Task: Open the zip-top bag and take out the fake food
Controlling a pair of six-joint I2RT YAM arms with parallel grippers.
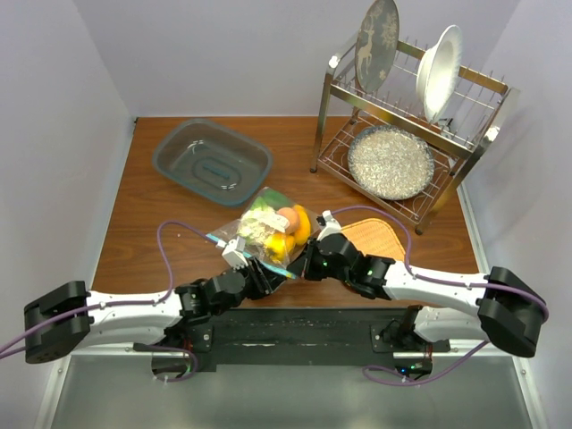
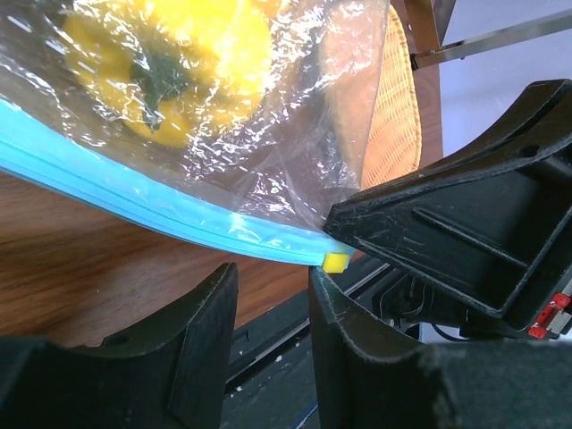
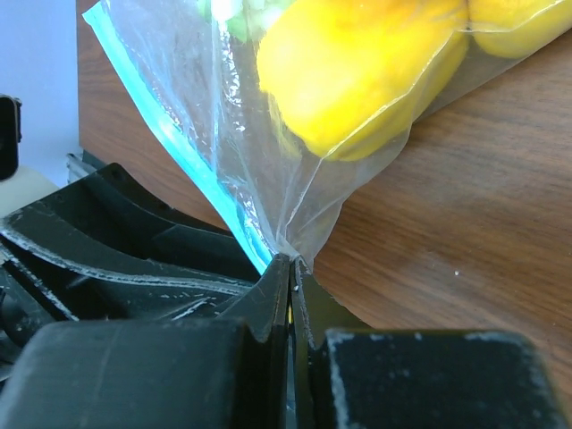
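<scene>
The zip-top bag [image 1: 268,234] lies on the table [image 1: 143,223] just beside the woven mat [image 1: 374,238]. It is full of the fake food [image 1: 288,231], with a yellow pepper [image 3: 357,71] pressed against the plastic. The right gripper [image 3: 290,268], on the mat's side of the bag, is pinched tight on the bag's corner at the end of the teal zip strip [image 2: 134,192]. The left gripper [image 2: 273,290], farther from the mat, stands narrowly parted and grips nothing, and the strip crosses just past its fingertips.

Crinkly glossy plastic zip-top bag [image 2: 295,116], wood-grain table [image 3: 465,206], shiny metal rack [image 1: 322,125]
</scene>
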